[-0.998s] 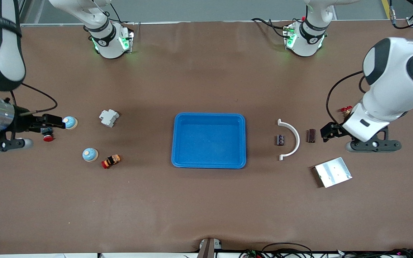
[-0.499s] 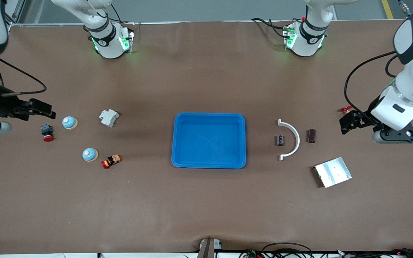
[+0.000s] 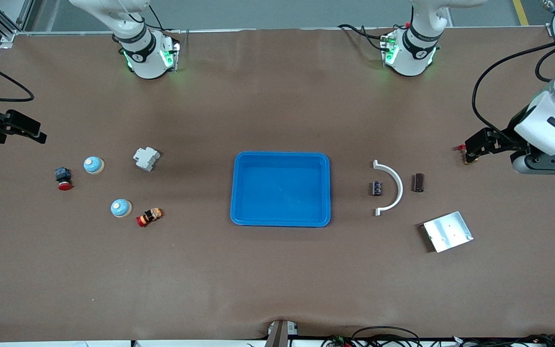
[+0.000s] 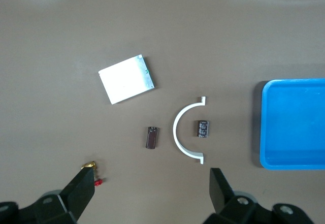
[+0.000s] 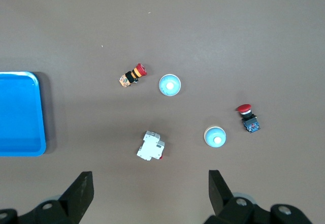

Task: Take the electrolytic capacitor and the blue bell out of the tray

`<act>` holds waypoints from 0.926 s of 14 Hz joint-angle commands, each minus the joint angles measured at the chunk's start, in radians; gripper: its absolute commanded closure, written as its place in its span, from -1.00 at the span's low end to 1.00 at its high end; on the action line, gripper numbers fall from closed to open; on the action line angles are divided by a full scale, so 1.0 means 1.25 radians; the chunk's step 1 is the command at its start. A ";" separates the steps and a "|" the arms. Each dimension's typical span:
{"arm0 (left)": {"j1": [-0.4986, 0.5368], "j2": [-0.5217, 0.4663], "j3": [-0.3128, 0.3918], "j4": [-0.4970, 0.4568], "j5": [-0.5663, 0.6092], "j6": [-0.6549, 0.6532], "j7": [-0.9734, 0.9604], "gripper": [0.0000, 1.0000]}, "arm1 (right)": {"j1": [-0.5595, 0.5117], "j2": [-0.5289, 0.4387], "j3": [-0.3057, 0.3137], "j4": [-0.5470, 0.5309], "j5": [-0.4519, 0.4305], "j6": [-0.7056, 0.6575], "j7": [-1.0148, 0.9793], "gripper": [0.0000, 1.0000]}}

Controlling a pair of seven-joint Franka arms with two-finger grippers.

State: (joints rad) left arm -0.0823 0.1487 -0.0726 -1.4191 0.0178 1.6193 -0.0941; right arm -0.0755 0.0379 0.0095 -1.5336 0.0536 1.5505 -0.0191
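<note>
Two small capacitors lie toward the left arm's end: a black one (image 3: 377, 188) (image 4: 203, 128) inside a white arc, a brown one (image 3: 418, 182) (image 4: 151, 137) just outside it. Two light-blue bells (image 3: 94, 165) (image 3: 121, 207) (image 5: 215, 136) (image 5: 169, 85) sit toward the right arm's end. The blue tray (image 3: 239, 193) (image 4: 269, 127) (image 5: 35, 132) lies mid-table with nothing in it. My left gripper (image 3: 475, 147) (image 4: 151, 193) hangs open and holds nothing, over the table's end past the brown capacitor. My right gripper (image 3: 36, 131) (image 5: 150, 191) hangs open and holds nothing, over the table's edge near the bells.
A white arc (image 3: 390, 188) and a metal plate (image 3: 447, 231) lie by the capacitors, a small red-and-gold part (image 3: 461, 146) under the left gripper. A white breaker (image 3: 146, 158), a red push button (image 3: 63, 178) and an orange-red switch (image 3: 149, 217) lie around the bells.
Both arms have drawn back from the objects toward their own ends of the table and risen. Both grippers stayed open, and nothing on the table moved.
</note>
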 commanded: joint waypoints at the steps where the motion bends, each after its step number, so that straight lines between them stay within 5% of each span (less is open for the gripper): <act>1: -0.007 -0.002 0.005 0.020 -0.015 -0.033 0.020 -1.00 | 0.026 -0.013 -0.022 -0.003 -0.012 -0.011 0.012 -1.00; 13: -0.013 -0.007 0.003 0.034 -0.014 -0.095 0.022 -1.00 | 0.013 -0.011 -0.030 -0.002 -0.015 -0.008 -0.064 -1.00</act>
State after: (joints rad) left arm -0.0937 0.1475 -0.0746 -1.3889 0.0165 1.5245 -0.0912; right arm -0.0551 0.0335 -0.0176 -1.5337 0.0500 1.5479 -0.0471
